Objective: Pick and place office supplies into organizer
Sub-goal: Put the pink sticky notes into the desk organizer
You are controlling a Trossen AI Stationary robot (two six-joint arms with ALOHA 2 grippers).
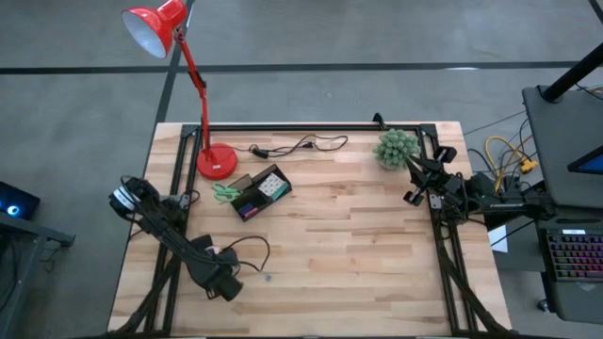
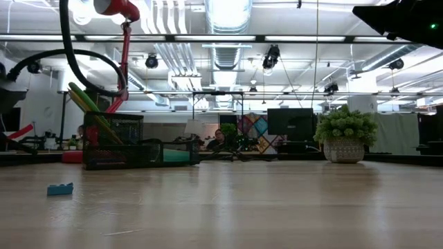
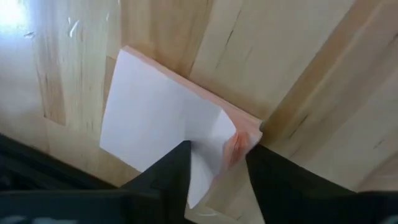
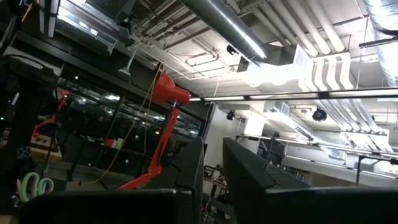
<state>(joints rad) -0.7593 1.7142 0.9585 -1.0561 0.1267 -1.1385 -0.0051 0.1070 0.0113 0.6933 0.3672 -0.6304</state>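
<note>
A sticky-note pad [image 3: 163, 118], white on top with a pink edge, lies flat on the wooden table near its left front. My left gripper [image 3: 217, 155] points down over it, open, its fingers standing on either side of one corner, where the top sheet curls up. In the high view this gripper [image 1: 226, 285] hides the pad. The black organizer [image 1: 259, 194] stands farther back with supplies in it, and green-handled scissors [image 1: 224, 193] lean out over its left side. My right gripper [image 4: 213, 168] waits at the right edge, raised, narrowly open and with nothing in it. My left gripper comes from above, pointing down, one finger [image 3: 171, 171] over the pad's white top sheet and the other beside the pink edge of the corner [image 3: 252, 134]. Whether the fingers touch the pad I cannot tell. The pad lies flat on the table.
A small blue piece [image 1: 268, 276] lies on the table just right of my left gripper. A red lamp's base [image 1: 216, 162] and a black cable [image 1: 297, 146] sit at the back, a potted plant ball [image 1: 396, 148] at the back right. Bare wood fills the middle and right.
</note>
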